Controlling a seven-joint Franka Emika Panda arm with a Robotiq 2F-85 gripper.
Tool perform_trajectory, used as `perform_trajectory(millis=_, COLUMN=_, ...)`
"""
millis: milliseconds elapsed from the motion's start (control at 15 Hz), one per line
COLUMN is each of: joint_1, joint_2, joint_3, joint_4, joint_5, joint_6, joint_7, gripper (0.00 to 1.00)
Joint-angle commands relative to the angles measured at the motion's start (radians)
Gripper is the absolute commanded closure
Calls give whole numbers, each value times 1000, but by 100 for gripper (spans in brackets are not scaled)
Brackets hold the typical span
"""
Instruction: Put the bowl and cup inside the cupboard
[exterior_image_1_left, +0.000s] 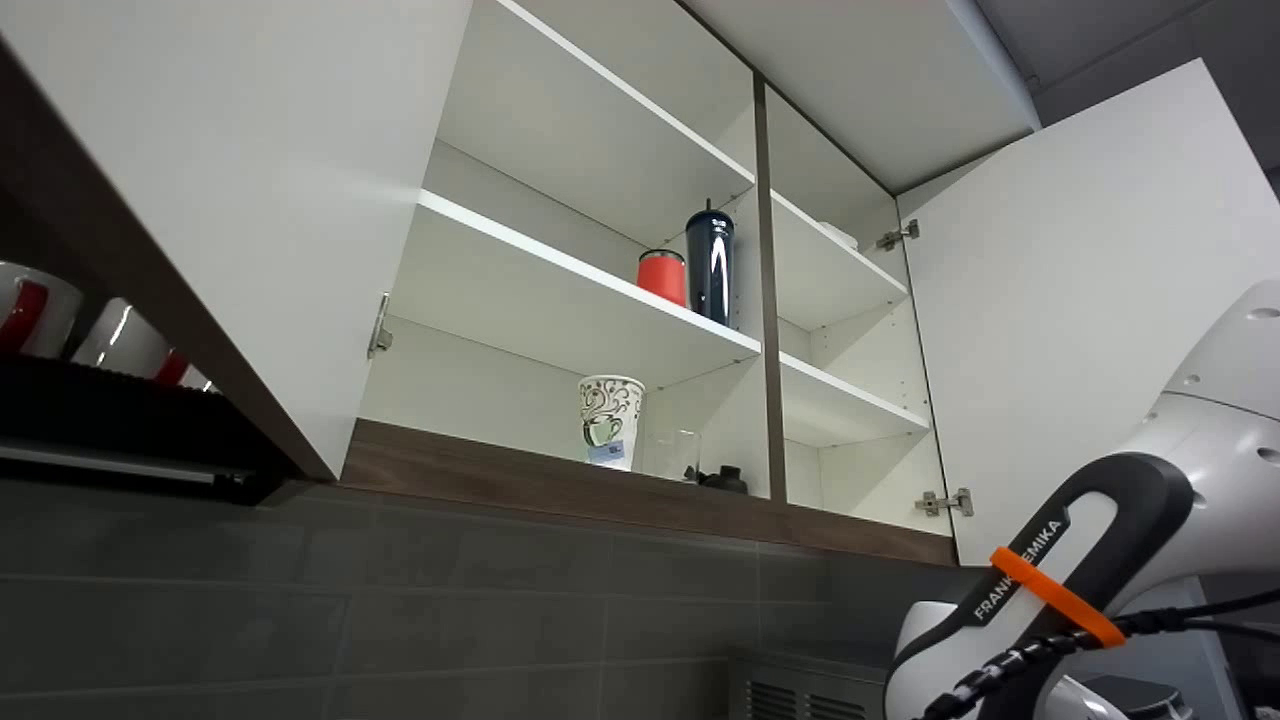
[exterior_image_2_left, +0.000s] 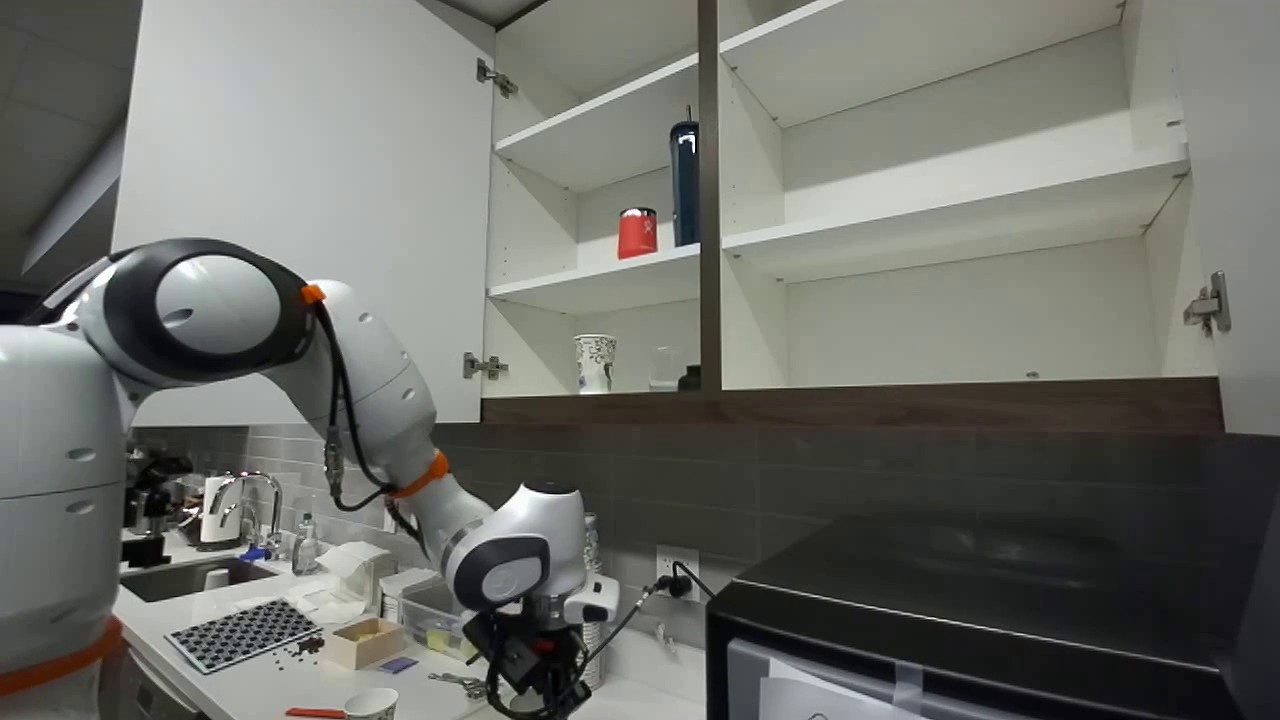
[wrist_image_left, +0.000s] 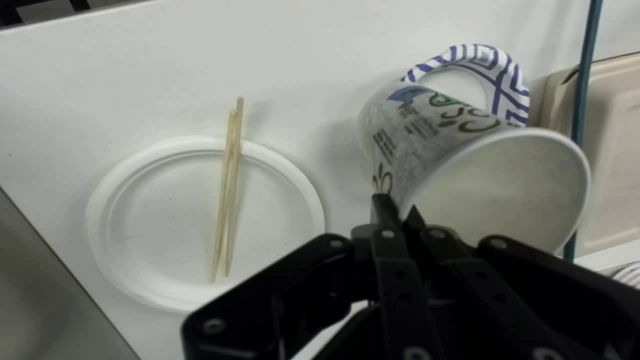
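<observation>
Right of the wrist view's centre, the pincer grips a printed cup by its rim; a patterned bowl shows behind, upper right. The cupboard stands open across the top of both exterior views.

The cup is printed with dark scrolls and touches of green and blue on white; the bowl is patterned with blue-violet lines and squares. The cupboard is finished white and edged in brown. The tumbler is coloured red, the bottle navy.
</observation>
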Motion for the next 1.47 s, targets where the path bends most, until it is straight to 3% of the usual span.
perform_trajectory(millis=0, joint_1=43, joint_2=-25, joint_3=-3, joint_4=46, joint_5=20, joint_6=-68, joint_7=-3, gripper=99)
perform_trajectory(millis=400, joint_1=82, joint_2=140, joint_3=22, joint_4=181, joint_5=-7, joint_6=-77, joint_7=15, gripper=99)
perform_trajectory(millis=867, joint_1=59, joint_2=340, joint_3=66, joint_4=286, joint_5=15, joint_6=-71, joint_7=-28, gripper=99)
perform_trajectory(millis=933, joint_1=53, joint_2=357, joint_3=71, joint_4=296, joint_5=20, joint_6=-68, joint_7=-33, gripper=71)
perform_trajectory(millis=1067, joint_1=37, joint_2=367, joint_3=83, joint_4=306, joint_5=25, joint_6=-72, joint_7=-47, gripper=63)
perform_trajectory(millis=1400, joint_1=3, joint_2=326, joint_3=76, joint_4=294, joint_5=24, joint_6=-57, joint_7=-38, gripper=26)
